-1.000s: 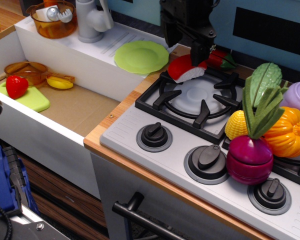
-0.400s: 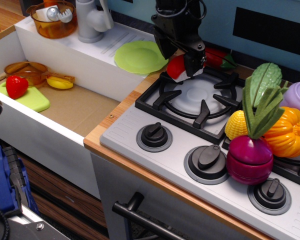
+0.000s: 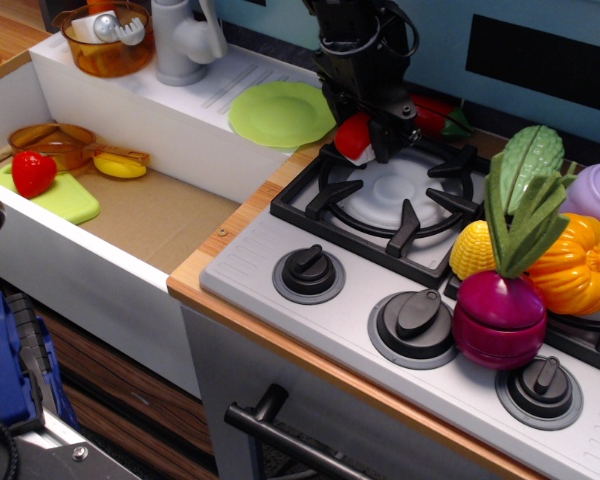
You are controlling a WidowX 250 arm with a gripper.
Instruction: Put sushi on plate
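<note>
Bright, even light; slightly soft

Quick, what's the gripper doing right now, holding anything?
Gripper: shut on the sushi, at the back-left edge of the stove burner.

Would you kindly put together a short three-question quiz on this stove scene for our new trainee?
1. True or false: the sushi already lies on the plate.
2. What sits on the lime cutting board in the sink? A) yellow corn B) red strawberry-like toy C) purple onion
3. Fill in: the claw is at the back-left edge of the ____ grate.

Key
1. False: the sushi is at the claw, over the burner grate edge, right of the plate.
2. B, the red strawberry-like toy.
3. Burner.
</note>
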